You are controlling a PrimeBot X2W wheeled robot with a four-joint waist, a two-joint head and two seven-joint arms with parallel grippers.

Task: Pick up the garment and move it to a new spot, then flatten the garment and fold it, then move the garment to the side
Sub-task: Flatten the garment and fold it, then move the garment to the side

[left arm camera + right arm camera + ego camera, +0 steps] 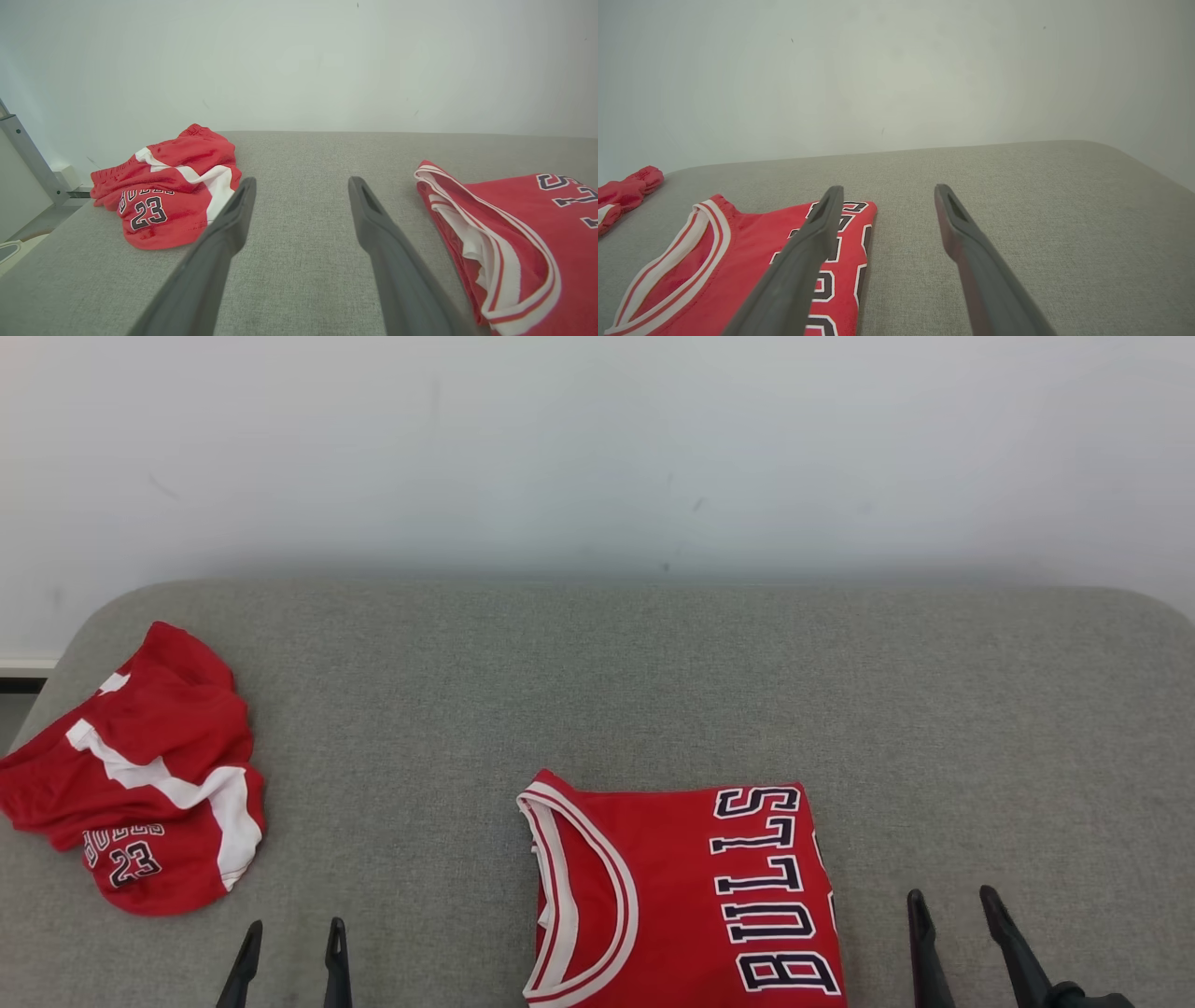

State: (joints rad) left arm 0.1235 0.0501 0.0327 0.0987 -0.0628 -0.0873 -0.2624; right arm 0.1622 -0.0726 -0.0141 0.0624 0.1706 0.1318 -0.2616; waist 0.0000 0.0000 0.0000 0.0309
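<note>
Left to right: crumpled red-and-white basketball shorts (140, 775) at the far-left edge of the grey fabric-covered surface (597, 691). My left pincer (295, 926), fingers apart and empty. The folded red "BULLS" jersey (672, 896) at the near edge, between my pincers. My right pincer (951, 893), likewise apart. Folding appears done; next, both pincers must grip the jersey's edges and shift it aside.

Folded red jersey (681, 896), lower centre of head view: "BULLS". Crumpled red shorts (140, 775), left: "23", creased "BULLS" above.
</note>
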